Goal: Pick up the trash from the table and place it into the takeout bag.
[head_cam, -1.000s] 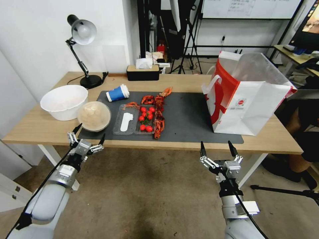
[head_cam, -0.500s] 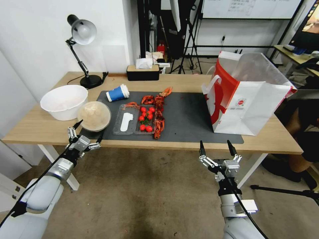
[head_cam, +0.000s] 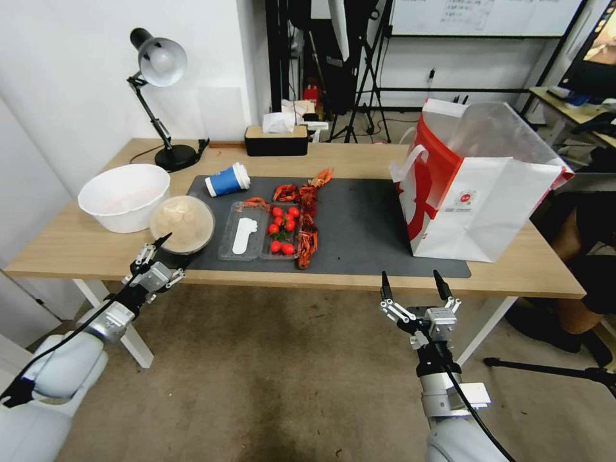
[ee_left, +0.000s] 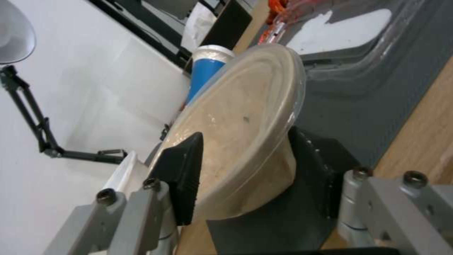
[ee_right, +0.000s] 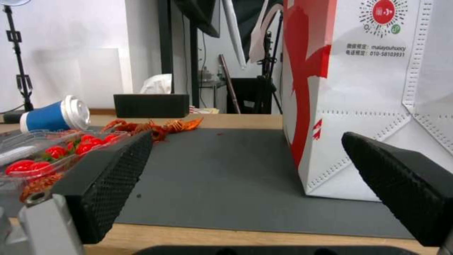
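Left gripper (head_cam: 168,251) partly closed at the near-left corner of the dark grey mat (head_cam: 359,224), reached up from below the table (head_cam: 77,247) edge on a slanted forearm, fingers bracketing the near rim of the round beige-filled tub (head_cam: 182,222). Seen from the left wrist: tub (ee_left: 245,124) tilted across the frame between the two black fingers (ee_left: 182,177), one pad lying over its lid, the other close under its wall; contact not certain. Beyond the tub in that view, the blue paper cup (ee_left: 204,72) lying on its side and the clear tray (ee_left: 359,42).

Right gripper (head_cam: 413,286) spread, held about level just in front of the table's edge and above the table top, clear of the mat's near-right corner, wrist in line with the forearm. From the right wrist: both mesh-faced pads (ee_right: 108,173) well above the table top, nothing between them, takeout bag (ee_right: 373,88) standing on the mat's right end straight ahead.

From the head: takeout bag (head_cam: 478,186) open-topped, red side toward the tray of tomatoes (head_cam: 282,230); blue cup (head_cam: 228,180) at the mat's far-left corner; white bowl (head_cam: 124,196) off the mat, beside the tub.
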Tool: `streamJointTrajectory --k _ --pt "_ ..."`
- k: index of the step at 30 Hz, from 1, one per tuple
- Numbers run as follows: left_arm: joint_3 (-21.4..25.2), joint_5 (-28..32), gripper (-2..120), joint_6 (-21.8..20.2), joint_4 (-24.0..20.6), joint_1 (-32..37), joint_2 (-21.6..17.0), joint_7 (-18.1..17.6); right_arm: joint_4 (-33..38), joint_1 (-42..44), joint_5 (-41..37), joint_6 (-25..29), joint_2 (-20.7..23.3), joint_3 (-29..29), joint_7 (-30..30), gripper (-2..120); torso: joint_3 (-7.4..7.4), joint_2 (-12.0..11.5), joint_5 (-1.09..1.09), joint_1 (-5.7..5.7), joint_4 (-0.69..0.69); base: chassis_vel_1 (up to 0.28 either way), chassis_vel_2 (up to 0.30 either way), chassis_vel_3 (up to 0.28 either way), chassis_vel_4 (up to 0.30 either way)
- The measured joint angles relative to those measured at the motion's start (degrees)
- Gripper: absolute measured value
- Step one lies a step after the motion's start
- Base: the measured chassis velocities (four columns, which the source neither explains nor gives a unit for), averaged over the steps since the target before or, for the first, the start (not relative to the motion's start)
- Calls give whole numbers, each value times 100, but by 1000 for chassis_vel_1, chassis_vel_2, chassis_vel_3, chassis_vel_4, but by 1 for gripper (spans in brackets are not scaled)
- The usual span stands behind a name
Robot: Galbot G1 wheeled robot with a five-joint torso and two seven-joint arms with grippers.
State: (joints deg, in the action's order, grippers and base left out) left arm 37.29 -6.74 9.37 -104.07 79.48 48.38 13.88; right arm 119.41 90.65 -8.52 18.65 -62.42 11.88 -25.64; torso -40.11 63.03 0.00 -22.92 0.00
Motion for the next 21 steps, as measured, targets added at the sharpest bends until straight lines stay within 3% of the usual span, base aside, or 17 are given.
streamJointTrajectory --k 6,8,10,13,21 --pt "-59 2 34 60 80 -63 -133 106 0 15 0 5 -4 5 1 100 0 0 -1 0 -1 0 0 0 0" --pt "-79 7 22 97 95 -76 -135 150 -5 17 0 9 -15 9 1 100 0 0 -1 0 0 0 0 0 0" --pt "-80 8 20 108 95 -78 -136 167 -9 17 0 10 -16 9 1 100 0 0 -1 0 0 0 0 0 0" --pt "-83 8 7 269 134 -122 -189 256 -20 16 2 19 -23 10 3 100 0 0 0 0 0 0 0 0 0" --pt "-80 23 0 526 28 -232 -307 360 -24 21 19 23 -41 22 5 100 0 0 0 0 -1 0 0 0 0"
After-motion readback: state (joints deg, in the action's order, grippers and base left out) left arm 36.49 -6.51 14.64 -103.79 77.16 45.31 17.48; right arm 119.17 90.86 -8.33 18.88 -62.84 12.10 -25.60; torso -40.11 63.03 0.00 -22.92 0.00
